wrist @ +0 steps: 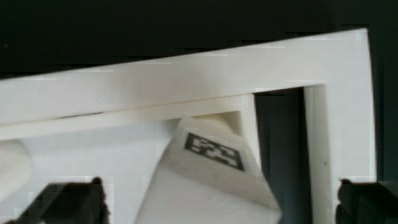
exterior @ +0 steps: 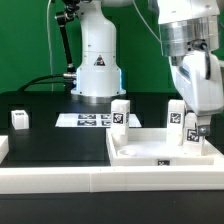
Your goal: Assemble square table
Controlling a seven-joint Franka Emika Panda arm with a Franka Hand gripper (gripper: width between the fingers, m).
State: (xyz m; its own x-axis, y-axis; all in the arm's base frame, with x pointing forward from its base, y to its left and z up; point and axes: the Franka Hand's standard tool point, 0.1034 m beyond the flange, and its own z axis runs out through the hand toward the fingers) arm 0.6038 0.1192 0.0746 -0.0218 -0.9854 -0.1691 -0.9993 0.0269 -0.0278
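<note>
The white square slab [exterior: 150,151] lies flat at the front on the exterior view's right. My gripper [exterior: 195,138] hangs over the slab's right part, with a tagged white leg [exterior: 189,130] standing between its fingers. In the wrist view the gripper [wrist: 217,206] is open. The dark fingertips [wrist: 71,205] stand wide apart and clear of the tagged leg [wrist: 214,158] between them. Two more legs stand at the slab's far edge, one at its left [exterior: 121,113] and one near the gripper [exterior: 176,113]. A fourth leg [exterior: 20,120] lies far to the left.
The long white border wall [exterior: 90,182] runs along the table's front, and its corner shows in the wrist view [wrist: 196,72]. The marker board [exterior: 86,119] lies flat behind the slab. The robot's white base [exterior: 97,62] stands at the back.
</note>
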